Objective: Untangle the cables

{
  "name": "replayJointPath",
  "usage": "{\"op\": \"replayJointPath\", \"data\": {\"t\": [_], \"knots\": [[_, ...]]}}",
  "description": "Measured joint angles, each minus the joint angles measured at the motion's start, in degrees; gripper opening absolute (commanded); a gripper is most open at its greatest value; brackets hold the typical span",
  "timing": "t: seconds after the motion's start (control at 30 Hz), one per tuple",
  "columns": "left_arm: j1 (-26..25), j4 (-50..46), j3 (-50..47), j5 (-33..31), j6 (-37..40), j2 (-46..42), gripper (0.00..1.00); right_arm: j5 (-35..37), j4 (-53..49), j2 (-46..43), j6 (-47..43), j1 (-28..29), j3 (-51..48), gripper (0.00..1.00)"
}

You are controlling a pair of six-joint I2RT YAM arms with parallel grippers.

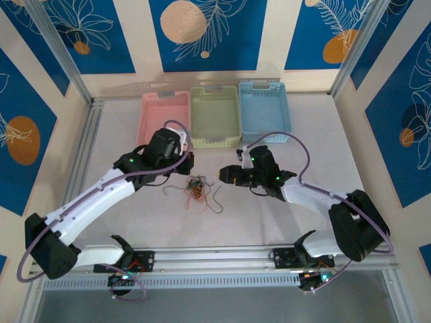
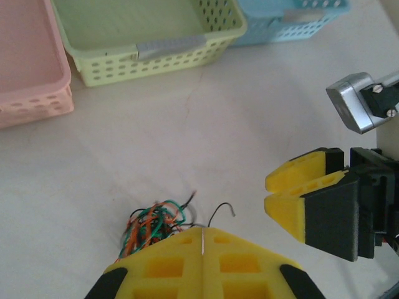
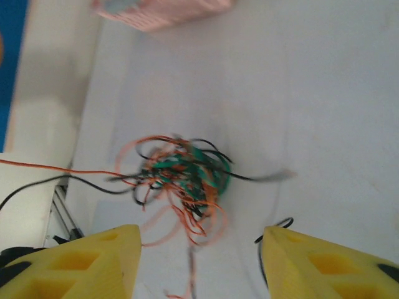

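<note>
The left end effector (image 2: 202,229) is closed tight high above the worktop, just behind the cables (image 1: 196,187). Whether a hair-thin strand is pinched in its seam cannot be told. The cables sit as one small knot of orange, green, red and black around the middle of the worktop (image 1: 316,134). They look almost weightless, limp and springy, so the whole clump will likely drag along if one wire is pulled. The better hold is probably a free end, such as the orange strand (image 3: 62,168) trailing out of the knot, rather than the dense core. The right end effector (image 3: 199,229) hangs just right of the knot, its fingers about half spread and holding nothing. Bare surface lies all around, with a pink basket (image 1: 144,118), a green basket (image 1: 215,89) and a blue basket (image 1: 262,85) side by side along the far edge.
</note>
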Motion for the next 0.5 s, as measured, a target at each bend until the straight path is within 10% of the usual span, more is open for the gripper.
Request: {"op": "replayJointPath", "data": {"t": [0.5], "knots": [[0.7, 3.7, -6.4, -0.3, 4.5, 2.3, 0.00, -2.6, 1.6, 8.6, 7.0, 9.0, 1.9, 0.47]]}}
